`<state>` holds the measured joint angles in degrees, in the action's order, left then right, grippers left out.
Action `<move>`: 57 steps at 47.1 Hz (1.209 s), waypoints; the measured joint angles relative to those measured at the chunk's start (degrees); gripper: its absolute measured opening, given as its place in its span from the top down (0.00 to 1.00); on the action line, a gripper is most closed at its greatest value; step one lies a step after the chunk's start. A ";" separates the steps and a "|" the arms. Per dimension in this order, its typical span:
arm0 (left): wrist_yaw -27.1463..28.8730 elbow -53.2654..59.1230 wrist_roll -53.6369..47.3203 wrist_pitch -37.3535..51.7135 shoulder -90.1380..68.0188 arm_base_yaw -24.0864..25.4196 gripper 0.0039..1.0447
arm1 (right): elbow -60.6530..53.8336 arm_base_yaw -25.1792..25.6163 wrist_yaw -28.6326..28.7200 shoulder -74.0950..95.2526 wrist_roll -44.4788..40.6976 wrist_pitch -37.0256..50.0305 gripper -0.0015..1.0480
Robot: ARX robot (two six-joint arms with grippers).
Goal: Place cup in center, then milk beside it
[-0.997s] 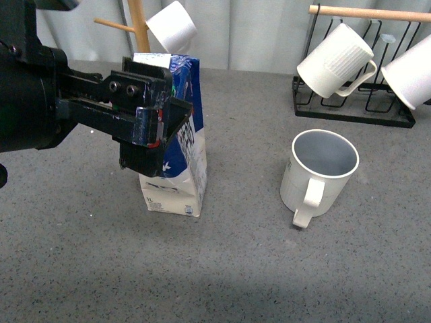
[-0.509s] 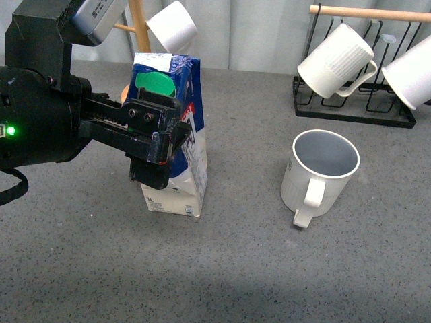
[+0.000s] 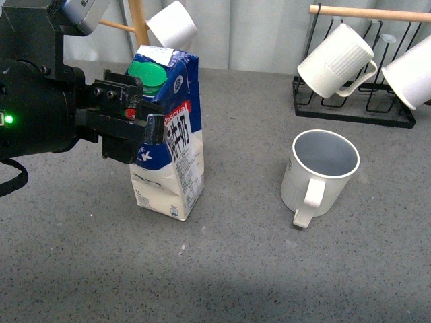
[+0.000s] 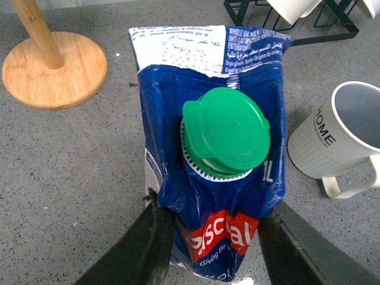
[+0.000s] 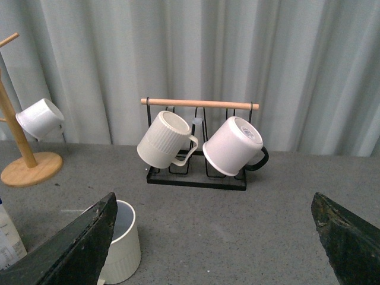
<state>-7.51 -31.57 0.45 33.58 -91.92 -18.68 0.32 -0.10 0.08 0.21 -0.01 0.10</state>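
Tilted "Pascal" milk (image 3: 174, 145) pinched in left claw (image 4: 215, 252), "HOME" cup (image 4: 332, 133) nearby, right claw (image 5: 214, 237) spread wide

— What else stands on your desk (image 3: 269, 269)?
— At the back on my right is a black wire rack (image 3: 363, 116) with a wooden bar (image 3: 370, 12). A ribbed white mug (image 3: 335, 60) and a smoother white mug (image 3: 412, 74) hang there, tilted. Back left, a wooden mug tree (image 3: 139, 23) holds a small white cup (image 3: 172, 25). A grey curtain (image 5: 178, 53) hangs behind.
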 joint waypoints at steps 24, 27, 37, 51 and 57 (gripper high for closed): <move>6.91 -5.35 -0.15 3.61 -3.89 -6.71 0.96 | 0.00 0.00 0.00 0.00 0.00 0.00 0.09; 7.41 -6.49 -0.04 3.63 -4.98 -8.11 0.96 | 0.00 0.00 0.00 0.00 0.00 0.00 0.09; 8.02 -8.39 0.44 4.02 -6.80 -11.58 0.96 | 0.00 0.00 0.00 0.00 0.00 0.00 0.09; 9.99 -9.40 1.22 6.54 -9.99 -14.29 0.96 | 0.00 0.00 0.00 0.00 0.00 0.00 0.09; 11.02 -9.94 1.31 7.63 -11.30 -14.95 0.96 | 0.00 0.00 0.00 0.00 0.00 0.00 0.09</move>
<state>3.51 -41.52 1.76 41.21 -103.22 -33.63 0.32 -0.10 0.08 0.21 -0.01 0.10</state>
